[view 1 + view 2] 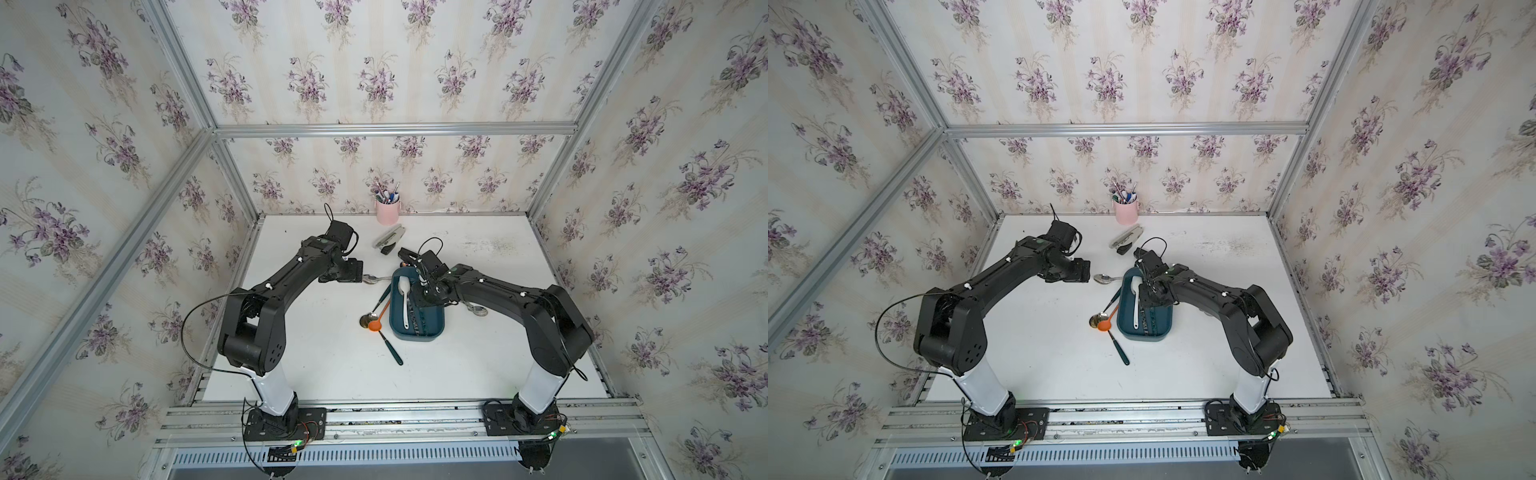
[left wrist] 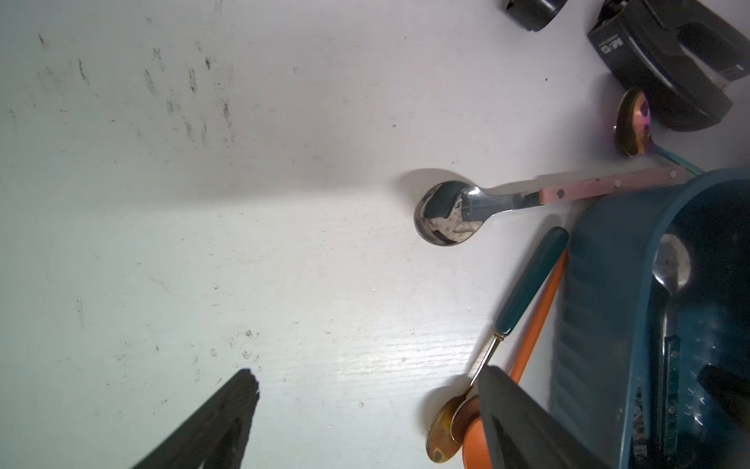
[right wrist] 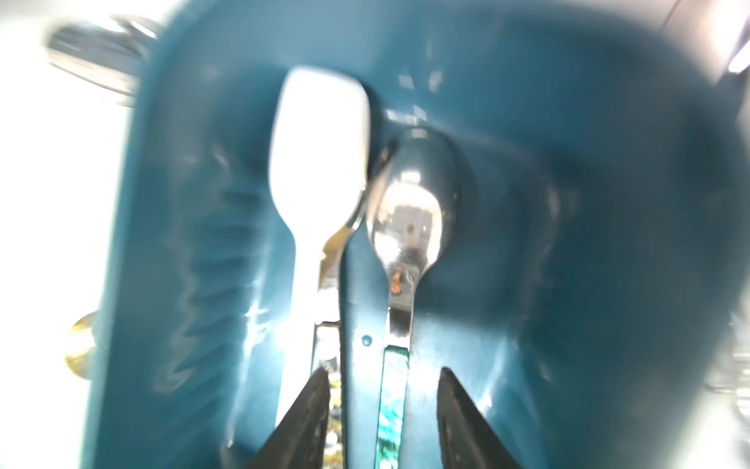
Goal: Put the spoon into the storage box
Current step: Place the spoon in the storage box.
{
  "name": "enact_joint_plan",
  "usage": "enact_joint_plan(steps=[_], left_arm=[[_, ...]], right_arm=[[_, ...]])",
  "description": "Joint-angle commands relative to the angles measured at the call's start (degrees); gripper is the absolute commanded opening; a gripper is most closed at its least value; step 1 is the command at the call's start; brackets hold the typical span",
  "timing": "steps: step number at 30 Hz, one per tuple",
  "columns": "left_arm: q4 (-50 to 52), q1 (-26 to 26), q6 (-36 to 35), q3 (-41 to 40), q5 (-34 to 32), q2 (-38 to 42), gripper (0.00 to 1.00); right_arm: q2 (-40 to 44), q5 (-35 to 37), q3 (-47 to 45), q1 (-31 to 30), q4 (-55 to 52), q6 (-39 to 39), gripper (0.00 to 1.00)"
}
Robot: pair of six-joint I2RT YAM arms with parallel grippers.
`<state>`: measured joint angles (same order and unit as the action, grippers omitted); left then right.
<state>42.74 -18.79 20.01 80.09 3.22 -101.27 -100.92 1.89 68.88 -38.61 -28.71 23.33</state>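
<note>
The dark teal storage box (image 1: 415,337) (image 1: 1142,334) (image 3: 608,203) sits mid-table. Inside it lie a white spoon (image 1: 404,291) (image 3: 320,142) and a steel spoon (image 3: 410,203) with a teal patterned handle. My right gripper (image 3: 384,371) (image 1: 422,289) is down in the box, astride that handle, open, with a gap on each side. My left gripper (image 2: 367,371) (image 1: 358,272) hovers open over bare table, left of the box. A steel spoon with a pink handle (image 2: 446,213) (image 1: 372,278) lies just beyond it.
An orange spoon (image 1: 375,325) (image 2: 535,325) and two teal-handled spoons (image 1: 392,351) lie against the box's left side. An iridescent spoon (image 2: 633,122) lies beyond the box. A stapler (image 1: 388,241) and a pink pen cup (image 1: 387,210) stand behind, by the back wall.
</note>
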Motion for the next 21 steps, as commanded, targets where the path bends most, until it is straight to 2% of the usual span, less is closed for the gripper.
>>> enact_joint_plan(steps=[1,7,16,21], left_arm=[[1.12,-0.24,0.38,0.92,0.38,-0.73,0.89],[1.51,-0.46,0.21,1.99,0.64,-1.07,0.89],[1.64,-0.46,0.08,2.24,0.51,-1.16,0.89],[1.78,-0.48,0.01,2.94,0.64,-1.82,0.89]], right_arm=[[2.27,1.23,1.94,0.1,-2.61,-4.55,0.49],[5.37,2.77,4.3,3.89,-4.44,-11.3,0.53],[6.06,-5.63,-1.33,21.53,-5.29,-22.15,0.46],[4.43,-5.03,-5.25,23.23,-3.34,-27.24,0.43]])
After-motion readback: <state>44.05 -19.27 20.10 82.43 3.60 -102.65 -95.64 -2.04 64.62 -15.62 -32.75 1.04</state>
